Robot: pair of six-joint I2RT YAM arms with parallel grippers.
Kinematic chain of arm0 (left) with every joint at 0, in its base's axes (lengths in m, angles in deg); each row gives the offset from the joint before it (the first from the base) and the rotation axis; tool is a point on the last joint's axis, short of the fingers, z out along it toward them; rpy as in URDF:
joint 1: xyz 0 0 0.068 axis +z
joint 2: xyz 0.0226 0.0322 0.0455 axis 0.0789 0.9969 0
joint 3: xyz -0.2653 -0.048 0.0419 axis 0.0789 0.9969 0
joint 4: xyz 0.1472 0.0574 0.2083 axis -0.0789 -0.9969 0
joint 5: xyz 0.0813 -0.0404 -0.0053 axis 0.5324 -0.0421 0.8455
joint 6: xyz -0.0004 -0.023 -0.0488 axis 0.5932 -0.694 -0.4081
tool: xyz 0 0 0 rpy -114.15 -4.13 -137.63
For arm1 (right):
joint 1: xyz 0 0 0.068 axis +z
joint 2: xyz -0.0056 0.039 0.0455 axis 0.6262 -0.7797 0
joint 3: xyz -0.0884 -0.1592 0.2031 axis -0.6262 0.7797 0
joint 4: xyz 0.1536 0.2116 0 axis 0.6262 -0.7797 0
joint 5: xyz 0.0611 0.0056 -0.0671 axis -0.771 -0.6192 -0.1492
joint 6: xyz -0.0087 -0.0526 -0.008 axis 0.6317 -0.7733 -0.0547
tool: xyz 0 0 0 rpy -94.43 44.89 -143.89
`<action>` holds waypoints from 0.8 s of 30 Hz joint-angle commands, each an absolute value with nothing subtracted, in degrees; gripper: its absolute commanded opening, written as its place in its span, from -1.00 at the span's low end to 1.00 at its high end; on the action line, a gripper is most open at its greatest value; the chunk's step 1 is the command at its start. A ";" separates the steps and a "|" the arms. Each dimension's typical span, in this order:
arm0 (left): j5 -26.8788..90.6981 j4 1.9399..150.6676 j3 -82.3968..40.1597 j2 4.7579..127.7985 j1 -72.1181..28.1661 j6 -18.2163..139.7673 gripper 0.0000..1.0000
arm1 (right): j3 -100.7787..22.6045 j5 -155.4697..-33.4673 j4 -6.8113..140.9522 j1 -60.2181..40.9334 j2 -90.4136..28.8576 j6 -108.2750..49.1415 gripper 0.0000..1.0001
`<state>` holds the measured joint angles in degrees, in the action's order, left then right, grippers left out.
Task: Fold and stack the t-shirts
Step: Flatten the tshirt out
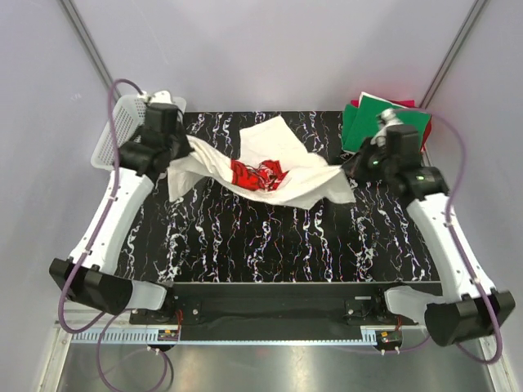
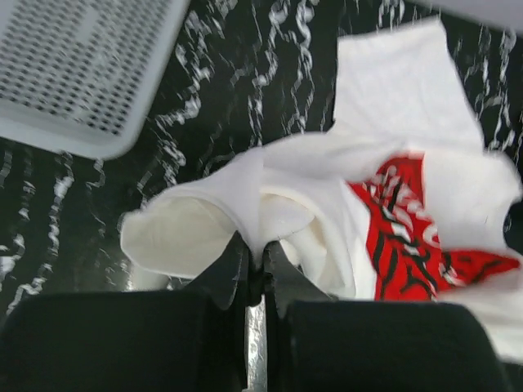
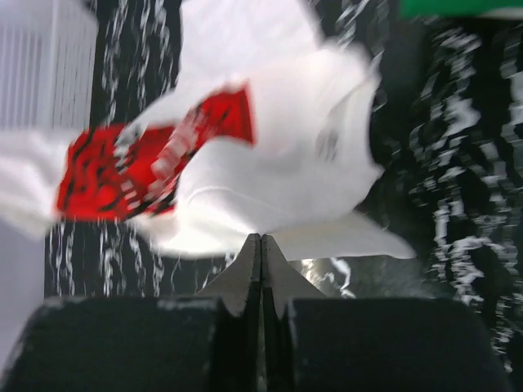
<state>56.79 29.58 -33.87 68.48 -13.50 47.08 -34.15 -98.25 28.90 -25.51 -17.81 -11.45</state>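
So the cream-white t-shirt (image 1: pixel 270 167) was strung out across the back half of the table. It was bunched and sagging in the middle, with its red print (image 1: pixel 258 174) crumpled up in the dip, and one corner stuck out toward the back wall.

We had it pinched at both ends. The left gripper (image 2: pixel 255 260) was clamped right down on a fold of white fabric at the shirt's left end, and in the left wrist view the cloth billowed out straight off the fingertips. The right gripper (image 3: pixel 261 243) was squeezed tight too, fingers pressed together with the shirt's right edge caught at their tips. Both wrist views were pretty blurry, so we couldn't tell how much cloth sat between the fingers.

Over in the back right corner, just behind the right gripper, a folded green t-shirt (image 1: pixel 386 124) lay on top of a small pile, with bits of red and white poking out along its edges. A white mesh basket (image 1: pixel 114 135) sat at the back left corner of the black marbled table (image 1: pixel 245 237), right beside the left arm.
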 commanded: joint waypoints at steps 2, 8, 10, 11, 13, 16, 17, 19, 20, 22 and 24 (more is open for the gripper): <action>53.46 18.22 -42.54 72.77 -4.89 52.22 -0.81 | -38.60 -91.48 18.64 -34.79 -20.07 -11.68 -1.00; 45.63 19.25 -34.32 74.82 -2.24 52.67 0.97 | -33.34 -96.14 19.67 -35.69 -25.29 -11.25 0.87; 43.95 22.24 -27.19 70.97 -2.24 52.14 0.97 | -29.30 -96.06 20.99 -35.69 -24.06 -10.98 0.99; 43.43 22.95 -25.26 69.72 -2.24 51.44 0.98 | -27.28 -96.14 21.69 -35.69 -23.10 -10.89 0.99; 42.37 24.18 -19.98 66.64 -2.24 50.91 0.97 | -25.95 -96.32 21.70 -35.69 -22.39 -10.89 0.99; 42.10 25.68 -13.48 62.52 -2.24 49.94 0.98 | -22.61 -97.20 22.31 -35.69 -20.19 -10.98 0.99; 42.37 25.86 -11.98 61.55 -2.24 49.33 0.97 | -20.69 -97.29 22.58 -35.69 -18.71 -10.46 0.99; 42.72 26.91 -8.03 58.57 -2.24 48.54 0.97 | -18.31 -98.16 23.63 -35.61 -16.94 -9.75 0.99; 42.63 27.09 -6.71 57.59 -2.24 47.14 0.97 | -15.86 -98.86 25.02 -35.69 -15.37 -8.62 0.99; 42.37 28.49 -3.19 54.87 -2.24 44.77 0.95 | -13.30 -101.58 26.79 -35.61 -14.13 -7.12 0.99; 42.63 28.76 -0.73 53.63 -2.24 42.48 0.90 | -10.83 -102.73 28.29 -35.52 -13.95 -6.85 1.00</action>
